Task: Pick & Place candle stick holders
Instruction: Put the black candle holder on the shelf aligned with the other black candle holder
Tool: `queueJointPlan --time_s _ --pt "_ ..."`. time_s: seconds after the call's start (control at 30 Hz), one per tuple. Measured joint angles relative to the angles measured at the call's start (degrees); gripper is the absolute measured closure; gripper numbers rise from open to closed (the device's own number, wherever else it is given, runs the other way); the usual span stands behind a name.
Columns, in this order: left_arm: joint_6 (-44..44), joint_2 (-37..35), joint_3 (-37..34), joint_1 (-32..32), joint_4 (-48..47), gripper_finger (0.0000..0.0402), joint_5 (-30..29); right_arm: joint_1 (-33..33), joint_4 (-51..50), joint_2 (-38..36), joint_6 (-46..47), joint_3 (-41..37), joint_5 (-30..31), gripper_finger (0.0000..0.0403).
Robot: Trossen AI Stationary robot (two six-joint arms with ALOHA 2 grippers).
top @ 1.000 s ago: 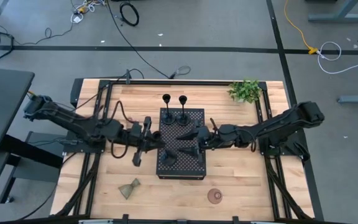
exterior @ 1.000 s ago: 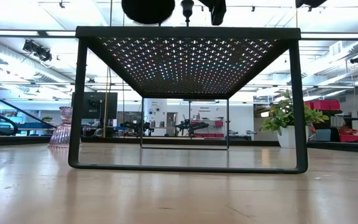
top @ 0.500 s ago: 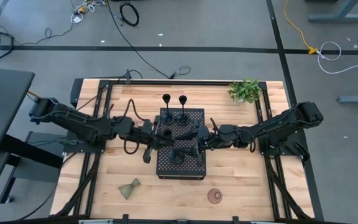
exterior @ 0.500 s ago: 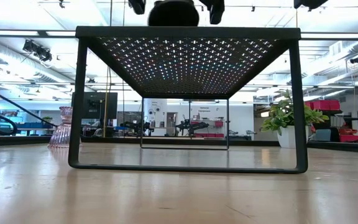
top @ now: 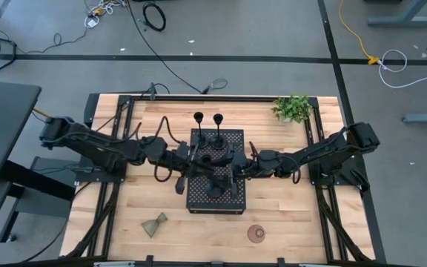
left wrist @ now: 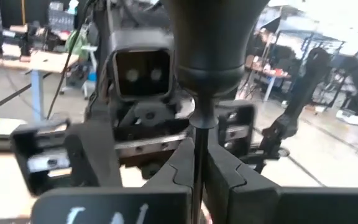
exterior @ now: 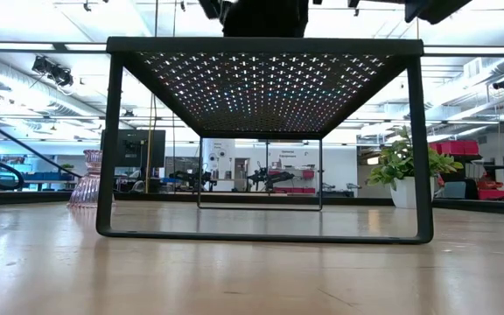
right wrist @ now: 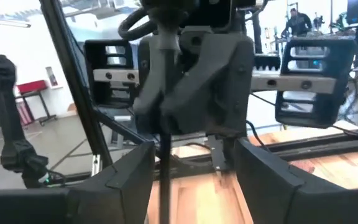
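From above, the left gripper (top: 202, 165) and right gripper (top: 228, 169) meet over the black perforated tray (top: 237, 199), probably handing off the slim black candle holder (top: 215, 185) at its 6 o'clock. On the left wrist cam, fingers (left wrist: 180, 171) are clenched on its stem. Right wrist cam: its fingers (right wrist: 129, 168) look released, stem just inside them.

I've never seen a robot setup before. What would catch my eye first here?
Two dark arms meet over a black perforated tray at the table's middle, the left gripper shut on a slim black candle holder, the right gripper facing it. An olive holder and a pinkish one lie nearer the front edge.
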Motion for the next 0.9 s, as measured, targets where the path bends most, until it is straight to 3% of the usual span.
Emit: queueJointPlan --time_s 0.2,0.37,0.43,0.9 --pt "0.15 0.11 -0.02 0.10 -0.72 0.0388 -0.14 0.00 -1.26 -0.02 0.01 0.00 0.15 0.0240" --pt "0.72 0.09 -0.02 0.15 -0.41 0.0388 -0.21 0.07 -1.36 -0.02 -0.16 0.00 -0.81 0.0360" --pt "0.87 0.09 -0.02 0.13 -0.41 0.0388 -0.25 0.06 -1.36 -0.02 -1.17 0.00 -1.25 0.0388" --pt "0.52 0.09 -0.02 0.13 -0.77 0.0374 -0.23 0.04 -1.58 -0.02 -0.83 0.00 -0.17 0.0398"
